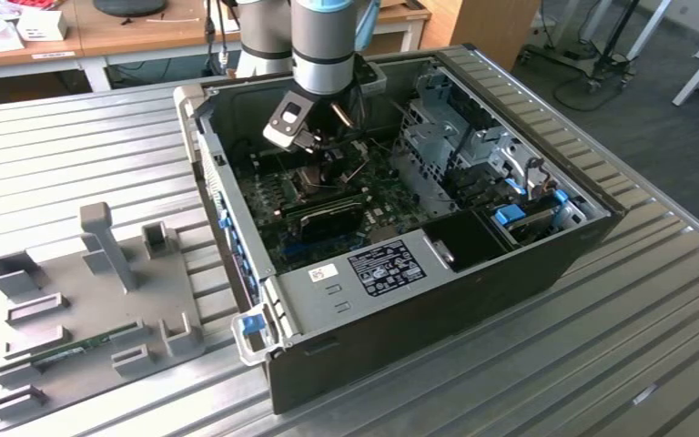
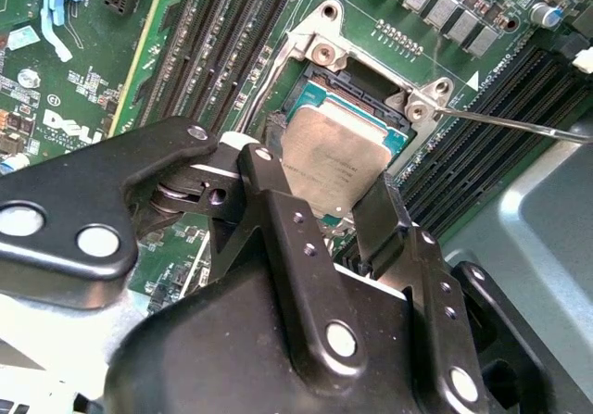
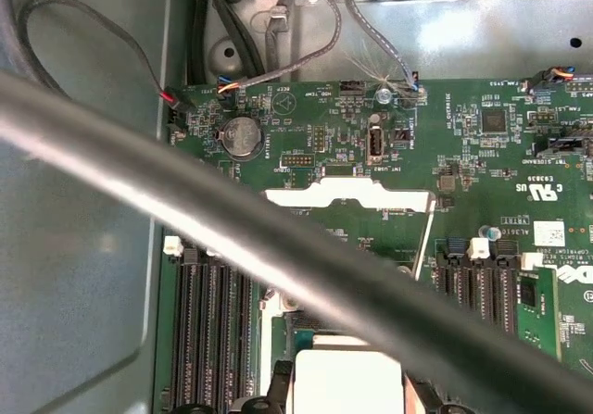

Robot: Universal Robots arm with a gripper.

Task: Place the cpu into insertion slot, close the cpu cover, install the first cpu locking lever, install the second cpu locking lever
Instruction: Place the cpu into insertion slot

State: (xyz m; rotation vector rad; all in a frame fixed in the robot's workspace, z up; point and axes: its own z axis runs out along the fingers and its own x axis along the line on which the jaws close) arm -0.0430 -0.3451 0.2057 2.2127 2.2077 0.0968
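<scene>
ribbed metal table [image 1: 641, 346] carried the open computer case [image 1: 471, 264], and your arm [image 1: 323, 45] hung down into it. in the second wrist view you had the gripper [image 2: 318, 173] low over the green board [image 2: 83, 90], its black fingers [image 2: 269, 201] pressed against opposite edges of the cpu [image 2: 338, 155], pinching it. the cpu was held just above the silver rim of the insertion slot [image 2: 301, 62]. in the first wrist view the cpu cover [image 3: 347, 194] stood swung open just beyond the slot.

A blurred grey metal rod crosses the green motherboard [image 3: 482, 173] diagonally. The cpu cover [image 3: 347, 194] stands open between the coin cell battery [image 3: 243, 136] and the pale cpu [image 3: 347, 382].
</scene>
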